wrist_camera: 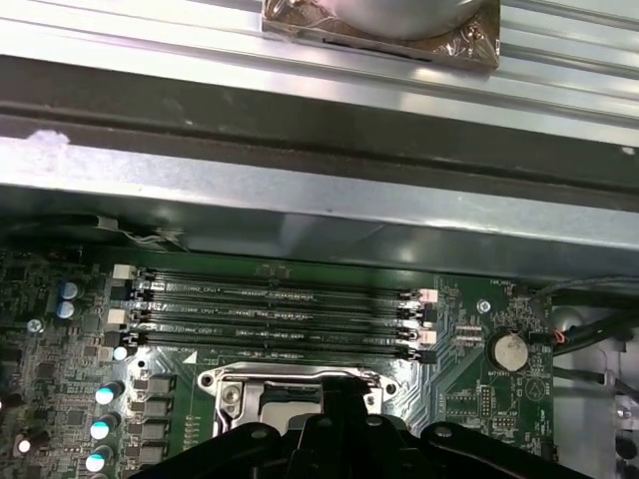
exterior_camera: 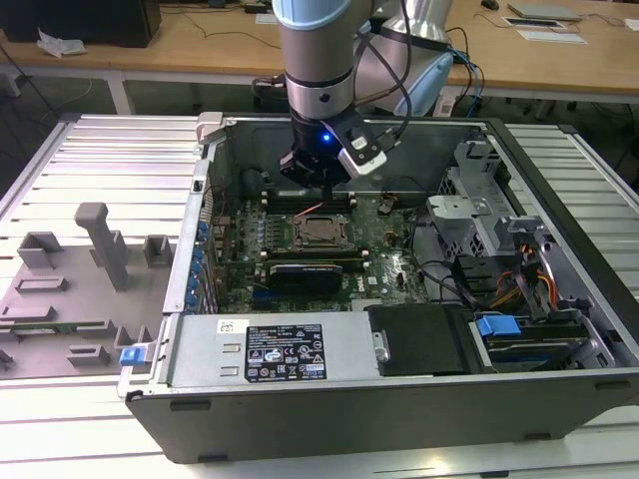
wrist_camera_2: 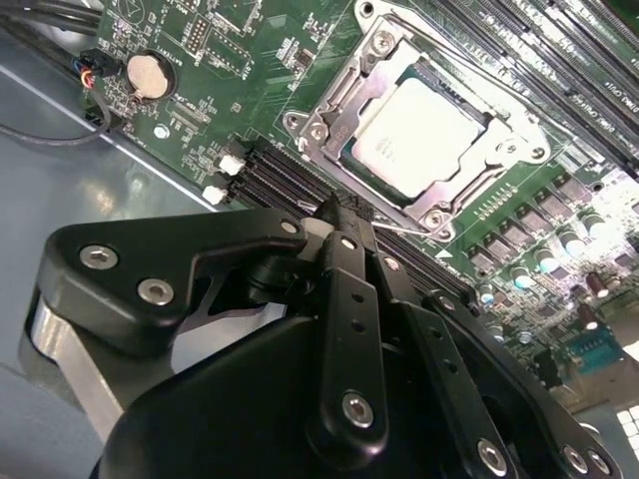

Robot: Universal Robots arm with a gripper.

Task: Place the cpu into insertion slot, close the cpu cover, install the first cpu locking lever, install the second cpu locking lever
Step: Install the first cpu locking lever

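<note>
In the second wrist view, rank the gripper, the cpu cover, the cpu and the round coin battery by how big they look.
1. gripper, inflated by its nearness to the camera
2. cpu cover
3. cpu, framed within the cover's window
4. coin battery

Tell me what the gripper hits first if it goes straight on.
Probably the black memory slots beside the cpu cover: in the second wrist view the gripper sits over them. Depth is unclear, so it might be the cover's near edge instead.
</note>
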